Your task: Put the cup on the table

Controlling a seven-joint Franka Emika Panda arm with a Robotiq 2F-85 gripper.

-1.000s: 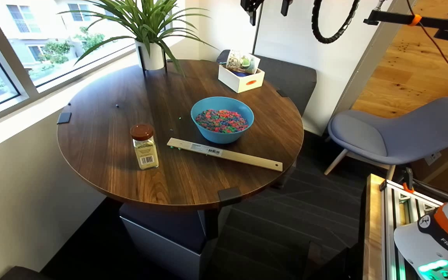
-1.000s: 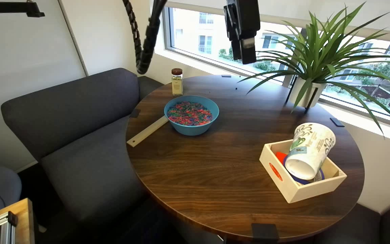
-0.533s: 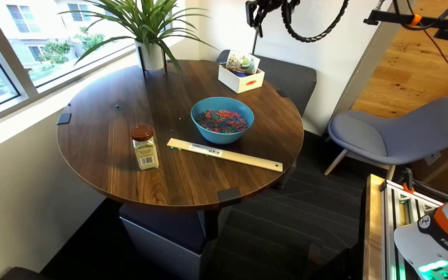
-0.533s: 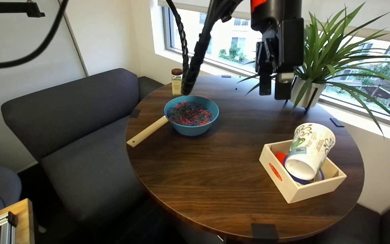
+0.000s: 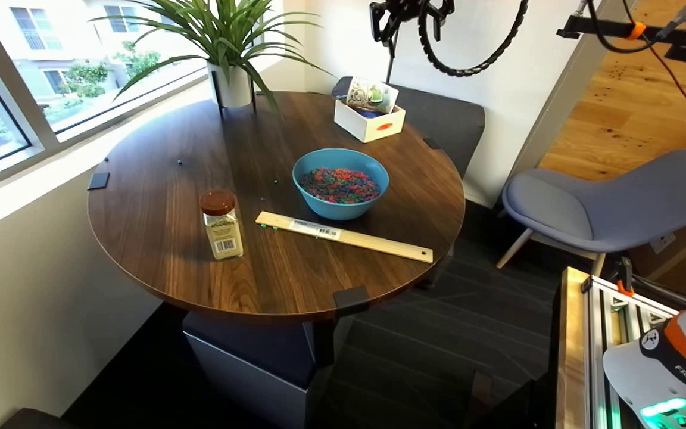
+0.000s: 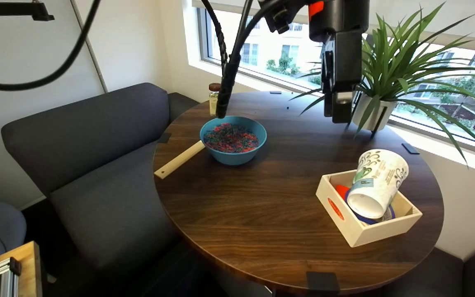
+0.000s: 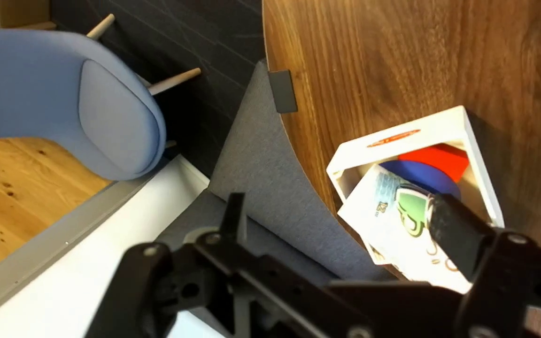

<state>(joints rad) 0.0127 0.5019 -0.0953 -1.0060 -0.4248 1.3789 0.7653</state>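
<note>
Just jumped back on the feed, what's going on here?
The robot's gripper hangs open and empty in the air, apart from the paper cup, so nothing is being handled. The cup lies tilted in a wooden box, which stands on the table; it is not yet on the tabletop itself. A blue bowl and a jar also stand there.

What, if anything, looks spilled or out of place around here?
A few tiny green bits lie on the table beside the wooden strip, perhaps spilled from the blue bowl of colourful pieces. The white cup also looks odd: it lies tilted in the wooden box instead of standing upright. I see no clear damage.
</note>
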